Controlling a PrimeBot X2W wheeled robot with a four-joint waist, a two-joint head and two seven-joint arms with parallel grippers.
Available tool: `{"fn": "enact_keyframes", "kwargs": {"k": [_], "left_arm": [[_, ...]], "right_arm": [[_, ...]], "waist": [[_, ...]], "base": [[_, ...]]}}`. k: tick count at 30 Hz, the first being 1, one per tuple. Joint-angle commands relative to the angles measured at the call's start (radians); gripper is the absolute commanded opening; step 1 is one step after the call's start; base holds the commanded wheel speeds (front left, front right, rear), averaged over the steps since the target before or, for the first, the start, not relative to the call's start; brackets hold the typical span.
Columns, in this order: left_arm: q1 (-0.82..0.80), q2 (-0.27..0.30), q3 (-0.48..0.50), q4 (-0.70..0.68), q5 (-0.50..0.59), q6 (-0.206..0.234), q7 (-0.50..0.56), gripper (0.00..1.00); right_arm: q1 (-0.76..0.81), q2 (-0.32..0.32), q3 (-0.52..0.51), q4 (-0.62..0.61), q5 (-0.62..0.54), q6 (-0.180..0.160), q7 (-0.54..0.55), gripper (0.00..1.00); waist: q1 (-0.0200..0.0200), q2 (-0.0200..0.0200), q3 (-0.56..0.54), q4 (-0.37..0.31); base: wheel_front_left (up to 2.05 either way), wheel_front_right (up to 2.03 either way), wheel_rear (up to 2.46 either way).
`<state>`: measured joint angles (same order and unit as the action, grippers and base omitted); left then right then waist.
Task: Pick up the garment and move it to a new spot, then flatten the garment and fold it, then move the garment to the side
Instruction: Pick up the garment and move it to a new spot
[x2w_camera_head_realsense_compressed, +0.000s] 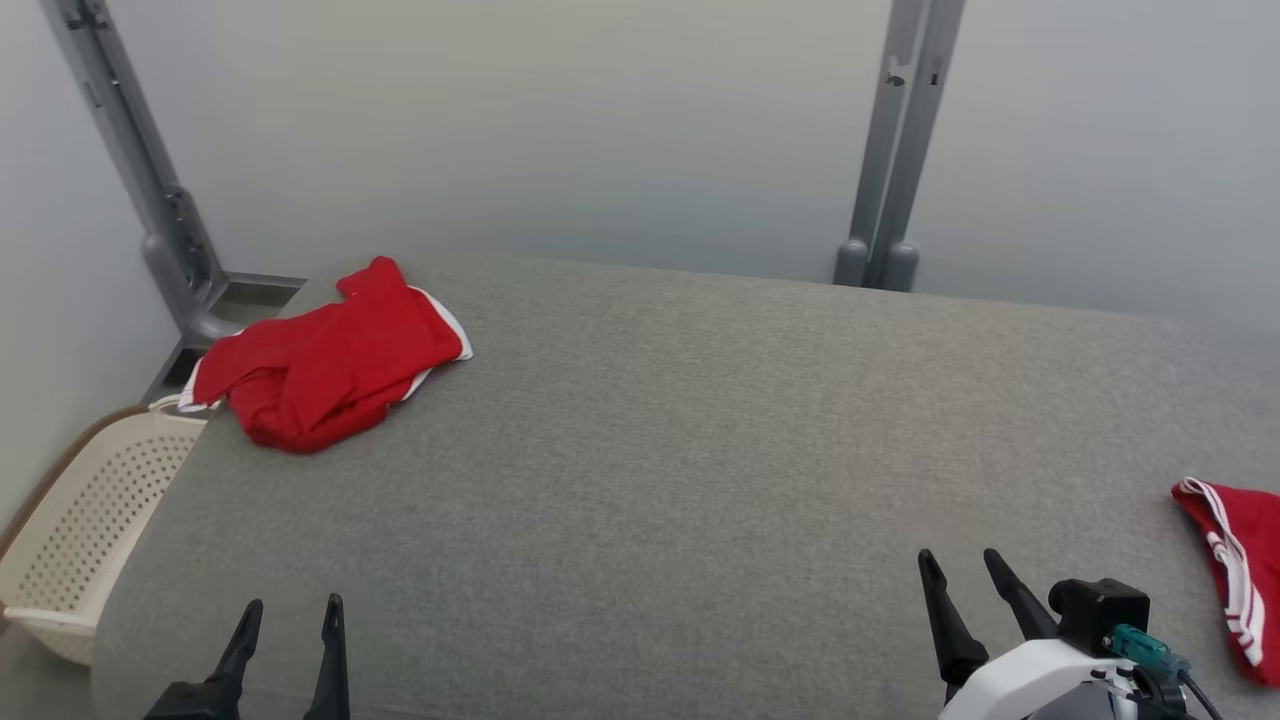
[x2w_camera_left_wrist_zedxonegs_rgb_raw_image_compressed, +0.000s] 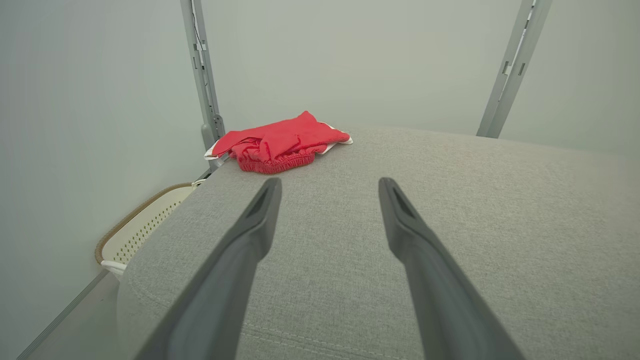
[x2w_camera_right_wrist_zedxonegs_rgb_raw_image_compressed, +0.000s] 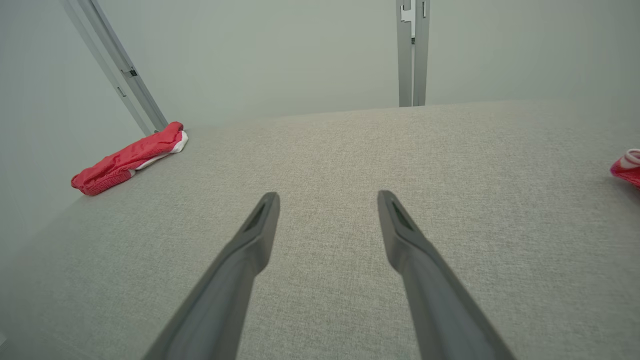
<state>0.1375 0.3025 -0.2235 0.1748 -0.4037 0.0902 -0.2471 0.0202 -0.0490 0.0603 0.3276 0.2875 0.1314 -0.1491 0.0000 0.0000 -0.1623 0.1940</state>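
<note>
Setting: a wide table (x2w_camera_head_realsense_compressed: 700, 450) covered in grey woven fabric, seen from the robot's head, with pale walls behind it.
Red garment: the red garment (x2w_camera_head_realsense_compressed: 330, 360) lay crumpled at about 10 o'clock on the table, at the far left corner. It had white trim along its edges, and one end reached the table's left edge. From the left wrist, the red garment (x2w_camera_left_wrist_zedxonegs_rgb_raw_image_compressed: 280, 142) showed a gathered elastic band along its near side. From the right wrist, the red garment (x2w_camera_right_wrist_zedxonegs_rgb_raw_image_compressed: 125, 160) sat at about 10 o'clock, well apart from the fingers.
Left gripper: the left gripper (x2w_camera_head_realsense_compressed: 292, 602) was at about 7 o'clock in the head view, over the table's near edge. Its two dark fingers stood spread with nothing between them, and the left wrist view of the left gripper (x2w_camera_left_wrist_zedxonegs_rgb_raw_image_compressed: 330, 185) showed only bare grey fabric in the gap.
Right gripper: the right gripper (x2w_camera_head_realsense_compressed: 958, 555) was at about 5 o'clock, fingers likewise parted and empty. Its own wrist view of the right gripper (x2w_camera_right_wrist_zedxonegs_rgb_raw_image_compressed: 327, 197) showed the same.
Second cloth: a striped red cloth (x2w_camera_head_realsense_compressed: 1235, 570) lay at about 4 o'clock, cut off by the right edge (whether folded or bunched could not be told).
Basket: a cream perforated basket (x2w_camera_head_realsense_compressed: 90, 520) stood beside the table at about 8 o'clock, below the garment's corner.
Frame: two grey metal posts (x2w_camera_head_realsense_compressed: 900, 150) rose behind the table.
</note>
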Motion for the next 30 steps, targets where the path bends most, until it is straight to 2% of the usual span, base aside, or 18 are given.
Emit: {"fn": "enact_keyframes", "kwargs": {"k": [1, 7, 13, 23, 30], "left_arm": [[0.008, 0.014, 0.005, -0.005, 0.007, 0.006, 0.006, 1.00], [0.018, 0.033, 0.009, -0.031, 0.005, 0.014, 0.029, 1.00], [0.039, 0.041, 0.024, -0.058, -0.008, 0.032, 0.023, 1.00], [0.041, 0.039, 0.028, -0.078, -0.013, 0.045, 0.024, 1.00], [-0.083, 0.048, -0.018, -0.038, -0.014, 0.002, 0.108, 1.00]], "right_arm": [[0.004, -0.003, 0.008, 0.006, 0.009, -0.001, -0.010, 1.00], [-0.006, -0.003, 0.035, 0.027, 0.035, -0.001, -0.028, 1.00], [-0.041, -0.004, 0.074, 0.042, 0.044, -0.001, -0.037, 1.00], [-0.070, -0.004, 0.089, 0.064, 0.033, -0.001, -0.046, 1.00], [-0.069, -0.004, 0.080, 0.037, 0.015, -0.001, -0.040, 1.00]], "waist": [[0.0000, 0.0000, -0.004, 0.078], [0.0000, 0.0000, -0.006, 0.173], [0.0000, 0.0000, 0.023, 0.220], [0.0000, 0.0000, 0.042, 0.240], [0.0000, 0.0000, 0.052, 0.245]], "base": [[0.00, 0.00, 0.00], [0.00, 0.00, 0.00], [0.00, 0.00, 0.00], [0.00, 0.00, 0.00], [0.00, 0.00, 0.00]]}}
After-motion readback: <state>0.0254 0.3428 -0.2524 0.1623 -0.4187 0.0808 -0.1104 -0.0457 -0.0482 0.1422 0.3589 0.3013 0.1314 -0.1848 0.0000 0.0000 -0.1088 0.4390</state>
